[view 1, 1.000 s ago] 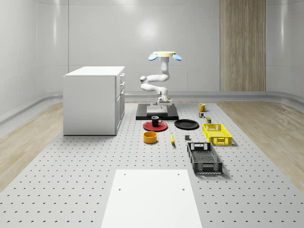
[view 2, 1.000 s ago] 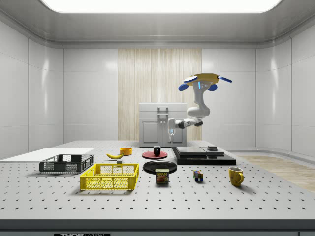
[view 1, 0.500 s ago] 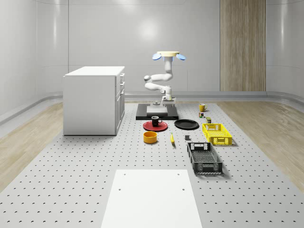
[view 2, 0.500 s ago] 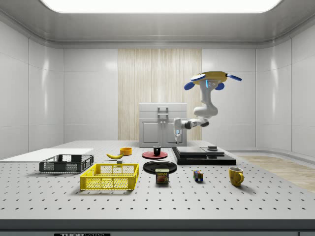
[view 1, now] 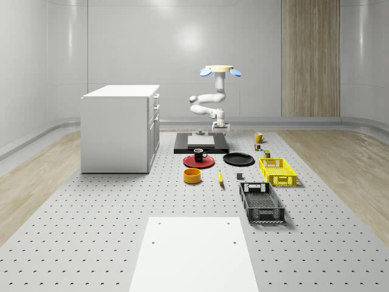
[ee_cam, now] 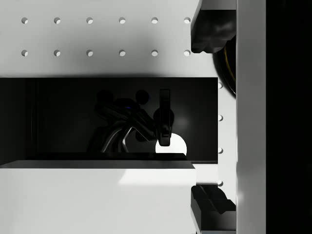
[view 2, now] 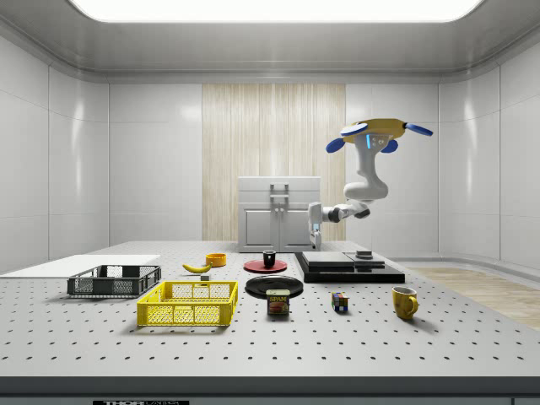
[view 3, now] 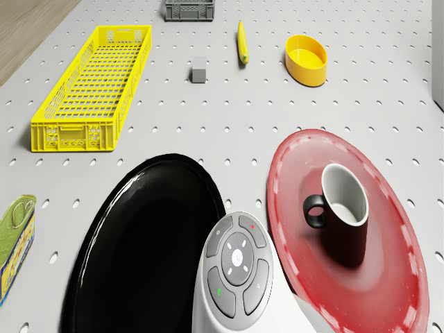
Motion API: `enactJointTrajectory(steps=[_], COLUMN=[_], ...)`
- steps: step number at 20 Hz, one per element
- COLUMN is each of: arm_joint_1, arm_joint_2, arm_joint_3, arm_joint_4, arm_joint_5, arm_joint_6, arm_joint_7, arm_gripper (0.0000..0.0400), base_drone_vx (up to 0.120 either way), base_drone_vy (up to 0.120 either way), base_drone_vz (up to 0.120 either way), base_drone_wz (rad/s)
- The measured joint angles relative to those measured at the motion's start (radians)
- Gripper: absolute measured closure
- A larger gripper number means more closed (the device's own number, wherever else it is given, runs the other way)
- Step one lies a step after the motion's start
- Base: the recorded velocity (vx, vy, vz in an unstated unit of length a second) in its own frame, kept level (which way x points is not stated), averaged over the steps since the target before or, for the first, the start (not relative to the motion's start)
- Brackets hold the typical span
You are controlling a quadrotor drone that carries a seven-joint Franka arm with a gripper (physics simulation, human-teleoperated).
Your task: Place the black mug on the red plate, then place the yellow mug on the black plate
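Glossy red plate [view 3: 388, 277] and black plate [view 3: 139, 257], seemingly glazed ceramic.

Black mug [view 3: 341, 212] upright on red plate [view 3: 388, 291], black plate [view 3: 139, 257] beside, yellow mug [view 2: 405, 302] seemingly upright, well apart.

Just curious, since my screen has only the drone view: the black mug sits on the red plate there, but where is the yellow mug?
Observer: The yellow mug stands on the table toward the side view's right, past the small cube and well apart from the black plate.
Visitor: And where is the drone itself?
Observer: The drone hovers in the air above the black platform.
Visitor: Is its gripper carrying anything?
Observer: No. The gripper hangs open and empty over the platform, near its edge.
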Motion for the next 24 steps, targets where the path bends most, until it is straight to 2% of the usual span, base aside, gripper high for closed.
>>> enactJointTrajectory(steps=[24], arm_joint_1=[0.003], arm_joint_2=[0.004], arm_joint_3=[-0.001], arm_joint_4=[0.0], arm_joint_5=[-0.002], arm_joint_6=[-0.004], arm_joint_7=[-0.002], arm_gripper=[0.0], base_drone_vx=[-0.12], base_drone_vy=[0.12], base_drone_vz=[0.0], base_drone_wz=[0.0])
